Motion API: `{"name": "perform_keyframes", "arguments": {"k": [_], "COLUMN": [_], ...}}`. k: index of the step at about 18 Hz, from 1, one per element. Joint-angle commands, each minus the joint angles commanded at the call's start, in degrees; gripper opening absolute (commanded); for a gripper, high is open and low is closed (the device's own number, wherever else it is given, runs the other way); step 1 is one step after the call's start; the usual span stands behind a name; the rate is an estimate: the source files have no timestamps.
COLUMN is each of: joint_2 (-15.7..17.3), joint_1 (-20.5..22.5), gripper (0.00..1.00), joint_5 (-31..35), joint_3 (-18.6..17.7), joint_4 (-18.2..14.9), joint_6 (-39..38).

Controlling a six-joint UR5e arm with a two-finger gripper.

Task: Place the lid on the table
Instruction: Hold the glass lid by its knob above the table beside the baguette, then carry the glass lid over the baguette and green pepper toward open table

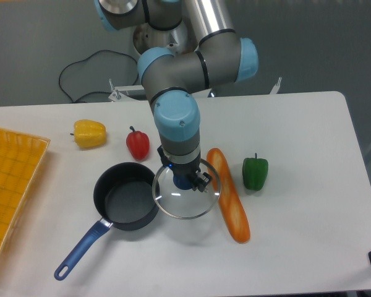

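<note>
At the far left edge of the frame, a yellow mesh tray (12, 185) lies on the table (309, 185), cut off by the frame border. To its right, in the upper left part of the tabletop, a yellow pepper (89, 133) rests on the white surface. Further right, a red pepper (137, 143) stands close beside the arm's lower segment.

Below the red pepper, left of centre, sits a dark saucepan (125, 204) with its interior exposed. Its blue handle (81, 249) runs diagonally toward the lower left of the frame.

At centre, the arm (176, 120) descends from the top of the frame and points straight down. The gripper (184, 180) is closed onto the blue knob at the middle of the lid (184, 207). The finger contact itself is largely hidden by the wrist housing, so the exact finger gap cannot be read. The lid is a clear glass disc with a thin metal rim. It is positioned just right of the saucepan, and its left edge overlaps the pan's right rim in this view. Its right edge reaches the bread. The lid is held clear of the tabletop; a faint shadow lies on the table beneath it.

Right of the lid, a long baguette (230, 198) lies on the table, angled from upper left to lower right. Further right, a green pepper (255, 173) stands upright, apart from the baguette.
</note>
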Motion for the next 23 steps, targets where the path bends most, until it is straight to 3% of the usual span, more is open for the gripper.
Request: {"name": "perform_keyframes", "arguments": {"k": [4,9,23], "joint_2": [0.0,-0.6,-2.0], "joint_1": [0.0,1.9,11.6], "gripper": [0.56,0.56,0.56], "joint_5": [0.4,0.4,0.0], "joint_3": [0.2,0.5,1.1], "joint_4": [0.1,0.3,0.8], "joint_6": [0.9,7.3,26.7]}}
